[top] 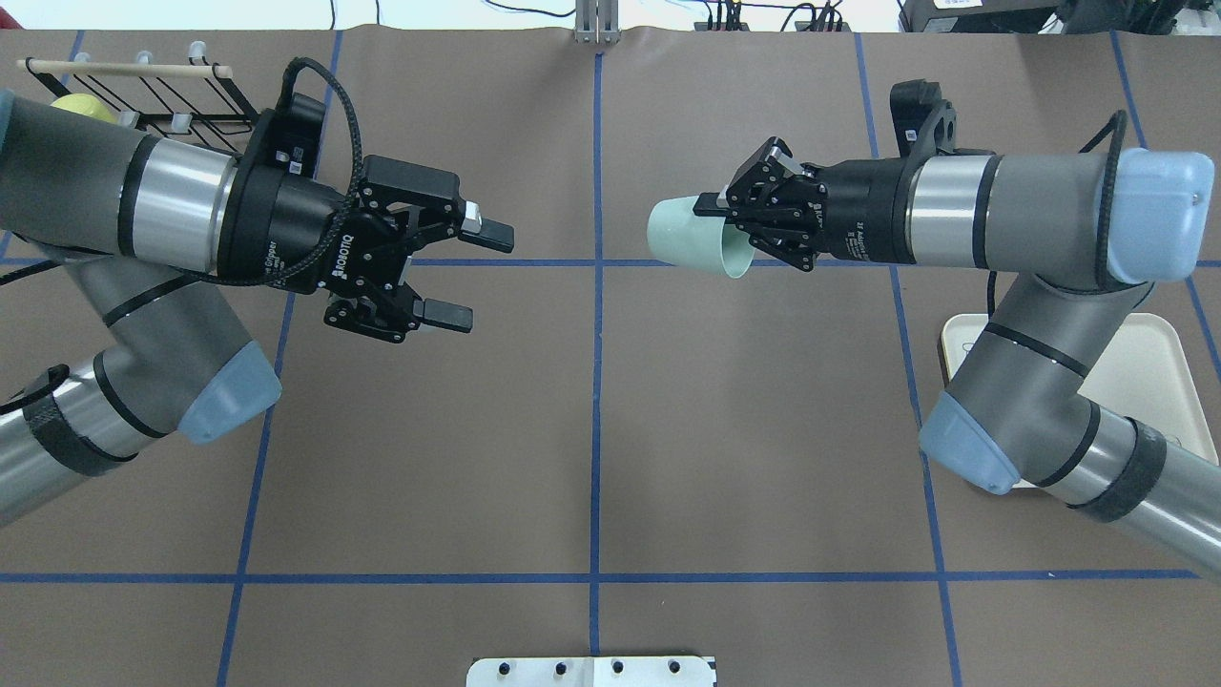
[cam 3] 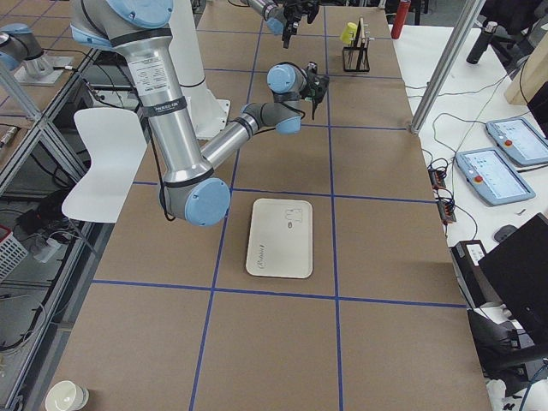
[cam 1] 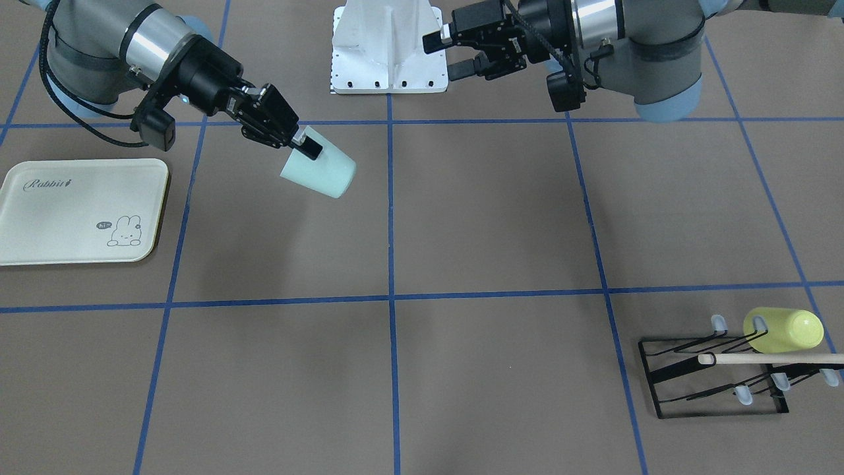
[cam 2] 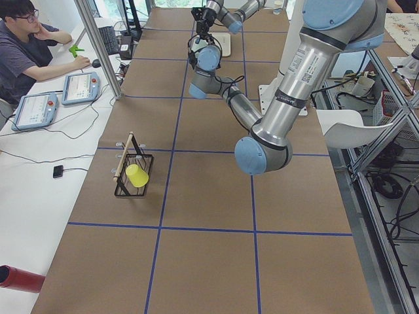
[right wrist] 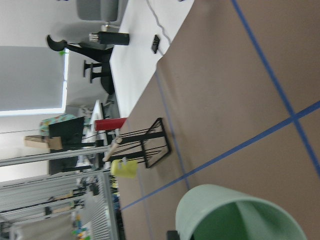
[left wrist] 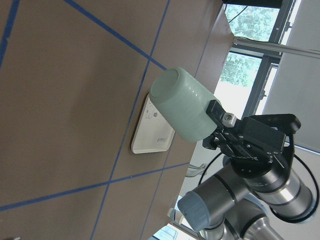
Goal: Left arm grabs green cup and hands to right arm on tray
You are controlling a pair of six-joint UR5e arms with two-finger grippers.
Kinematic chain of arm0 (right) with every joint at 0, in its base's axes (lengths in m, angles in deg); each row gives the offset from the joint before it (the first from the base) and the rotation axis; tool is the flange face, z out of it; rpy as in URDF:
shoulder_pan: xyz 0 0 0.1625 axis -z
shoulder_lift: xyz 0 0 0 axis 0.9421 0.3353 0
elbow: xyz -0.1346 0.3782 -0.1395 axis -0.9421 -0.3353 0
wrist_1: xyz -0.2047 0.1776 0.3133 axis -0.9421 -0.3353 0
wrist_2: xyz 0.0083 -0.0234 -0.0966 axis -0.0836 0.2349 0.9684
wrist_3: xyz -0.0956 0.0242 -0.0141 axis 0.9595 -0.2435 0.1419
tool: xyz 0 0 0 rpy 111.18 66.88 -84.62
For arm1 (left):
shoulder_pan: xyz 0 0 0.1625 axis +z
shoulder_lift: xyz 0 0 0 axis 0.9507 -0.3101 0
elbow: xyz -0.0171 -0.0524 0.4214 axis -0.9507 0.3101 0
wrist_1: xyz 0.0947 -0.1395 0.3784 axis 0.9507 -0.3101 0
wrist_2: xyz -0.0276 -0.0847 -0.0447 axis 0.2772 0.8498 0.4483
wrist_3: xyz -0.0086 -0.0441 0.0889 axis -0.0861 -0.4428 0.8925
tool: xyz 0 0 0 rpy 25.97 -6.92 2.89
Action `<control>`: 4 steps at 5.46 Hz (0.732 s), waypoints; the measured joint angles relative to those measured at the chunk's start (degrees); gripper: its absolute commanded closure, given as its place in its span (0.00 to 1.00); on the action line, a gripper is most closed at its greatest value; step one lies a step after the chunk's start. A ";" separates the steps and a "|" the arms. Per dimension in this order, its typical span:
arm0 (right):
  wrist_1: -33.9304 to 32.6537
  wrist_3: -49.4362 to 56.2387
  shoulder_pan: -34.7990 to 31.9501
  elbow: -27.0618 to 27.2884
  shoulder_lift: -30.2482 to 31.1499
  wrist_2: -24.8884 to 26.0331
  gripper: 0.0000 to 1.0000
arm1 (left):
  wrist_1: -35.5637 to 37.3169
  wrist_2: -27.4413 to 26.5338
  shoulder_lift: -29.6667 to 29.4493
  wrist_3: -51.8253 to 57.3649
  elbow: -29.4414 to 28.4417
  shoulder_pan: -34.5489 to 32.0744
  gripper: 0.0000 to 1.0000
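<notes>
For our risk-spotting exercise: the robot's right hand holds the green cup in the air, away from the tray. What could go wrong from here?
1. The right hand grips the green cup only at its rim, sideways above the table; it might slip or pivot while carried.
2. Released tilted on the tray, it could roll off.
3. The tray lies close under the right arm's elbow, so the reach back may be cramped.
</notes>
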 measured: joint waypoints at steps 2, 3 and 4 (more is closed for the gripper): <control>-20.08 11.37 -5.71 1.08 -0.56 -9.67 1.00 | 8.47 -0.57 5.18 19.20 -0.63 -1.79 0.00; -27.46 17.27 -9.70 2.14 -0.35 -14.45 1.00 | 14.90 -0.64 6.99 28.77 -0.48 -4.04 0.00; -35.21 23.55 -11.73 3.75 -0.18 -16.00 1.00 | 21.65 -0.69 8.86 39.27 -0.37 -6.51 0.00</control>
